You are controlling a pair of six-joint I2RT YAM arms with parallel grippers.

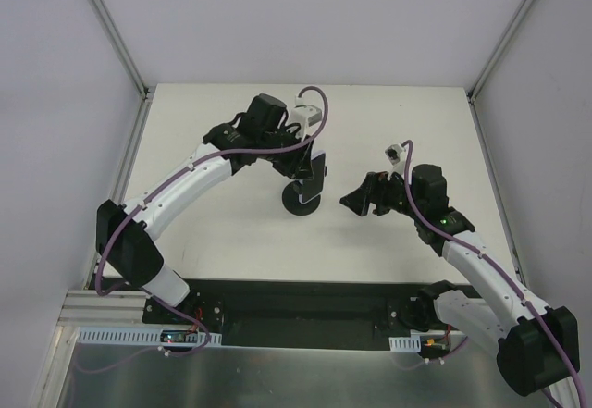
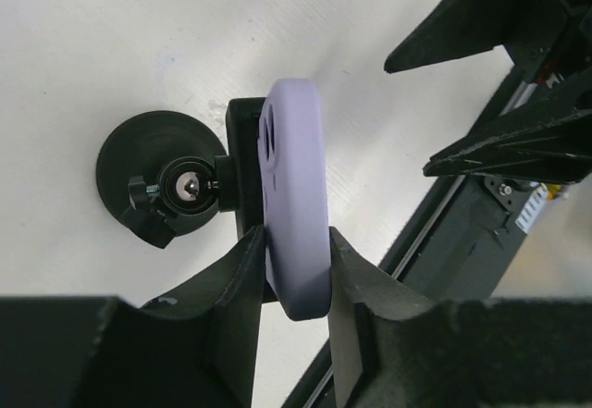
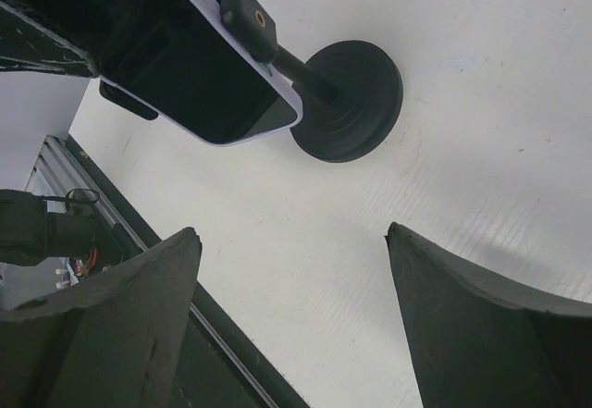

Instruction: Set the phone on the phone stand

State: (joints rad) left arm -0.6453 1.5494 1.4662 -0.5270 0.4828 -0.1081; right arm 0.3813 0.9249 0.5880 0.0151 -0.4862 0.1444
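Note:
The phone, black-screened with a pale rim and a lavender back (image 2: 296, 177), stands on edge in my left gripper (image 2: 296, 237), which is shut on one end. Its back lies against the bracket (image 2: 242, 163) of the phone stand, whose round black base (image 2: 139, 163) sits on the white table. From above, the left gripper (image 1: 312, 166) hangs over the stand base (image 1: 301, 202). The right wrist view shows the phone screen (image 3: 199, 75), the stand's base (image 3: 356, 103) and its knob (image 3: 248, 19). My right gripper (image 3: 291, 241) is open and empty, just right of the stand (image 1: 356, 200).
A black strip (image 1: 305, 302) with the arm bases runs along the table's near edge. White walls and metal frame posts (image 1: 116, 33) enclose the table on three sides. My right gripper's fingers (image 2: 490, 19) show close by in the left wrist view.

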